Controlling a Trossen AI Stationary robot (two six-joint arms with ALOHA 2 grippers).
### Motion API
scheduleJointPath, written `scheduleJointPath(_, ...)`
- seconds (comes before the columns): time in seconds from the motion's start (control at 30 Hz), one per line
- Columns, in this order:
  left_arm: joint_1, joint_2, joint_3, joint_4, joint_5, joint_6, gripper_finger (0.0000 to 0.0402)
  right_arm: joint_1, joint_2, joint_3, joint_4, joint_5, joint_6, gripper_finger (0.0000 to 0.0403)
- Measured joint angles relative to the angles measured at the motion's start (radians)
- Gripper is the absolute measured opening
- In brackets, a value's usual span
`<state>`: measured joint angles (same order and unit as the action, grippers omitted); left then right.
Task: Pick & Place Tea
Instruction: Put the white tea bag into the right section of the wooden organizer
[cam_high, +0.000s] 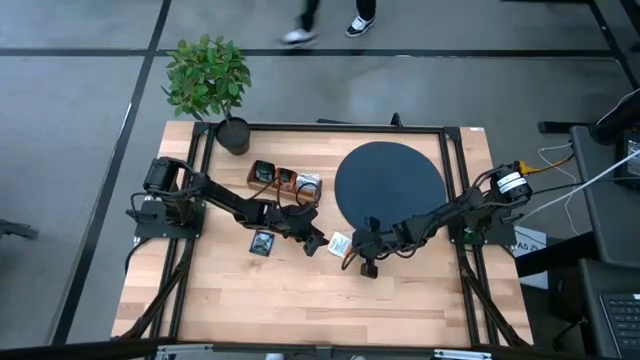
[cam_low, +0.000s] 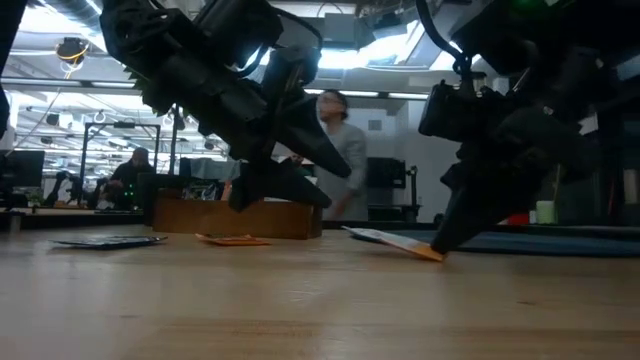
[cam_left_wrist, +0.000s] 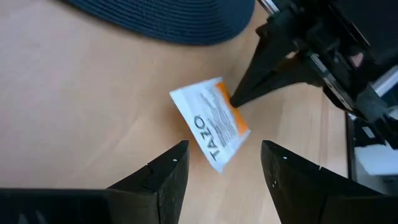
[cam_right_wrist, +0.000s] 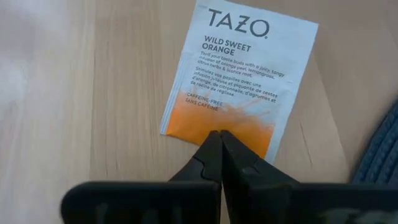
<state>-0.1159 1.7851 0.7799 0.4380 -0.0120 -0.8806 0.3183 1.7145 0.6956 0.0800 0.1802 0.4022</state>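
A white and orange tea sachet (cam_right_wrist: 242, 68) is held in my right gripper over the wooden table just in front of the black disc (cam_high: 390, 185). In the low view the tea sachet (cam_low: 385, 240) is tilted, its orange end down and its white end raised. My right gripper (cam_right_wrist: 221, 134) is shut, its tips pinching the orange end. My left gripper (cam_left_wrist: 224, 168) stands open a little short of the sachet's white end, touching nothing. A dark sachet (cam_high: 262, 243) lies flat on the table to the left. My right gripper holds the sachet's orange end (cam_right_wrist: 249, 134) in its shut fingertips, at the edge. The fingers slant down from the table's right side. That end is held just over the table and the white end (cam_low: 352, 231) stands tipped up off it.
A wooden tray (cam_high: 285, 183) holding more sachets stands at the back, left of the disc. A potted plant (cam_high: 210, 80) is at the far left corner. An orange sachet (cam_low: 235, 240) lies flat in front of the tray. People move in the room beyond.
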Motion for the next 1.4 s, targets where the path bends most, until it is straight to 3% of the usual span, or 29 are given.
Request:
scheduleJointPath(0.43,-0.007,0.0,0.0,-0.053,-0.073,-0.044,0.0194,-0.01,0.002,0.025,-0.007,0.006,-0.043,0.0001)
scheduleJointPath(0.77,-0.007,0.008,0.012,-0.054,-0.073,-0.052,0.0194,-0.009,0.002,0.026,0.003,0.014,-0.04,0.0)
scheduleJointPath(1.03,-0.004,0.113,0.089,-0.055,-0.013,-0.005,0.0193,-0.009,0.001,0.028,0.005,0.013,-0.038,0.0)
scheduleJointPath(1.4,0.021,0.112,0.093,-0.086,0.023,0.003,0.0193,-0.009,0.047,0.034,0.022,0.021,-0.038,0.0)
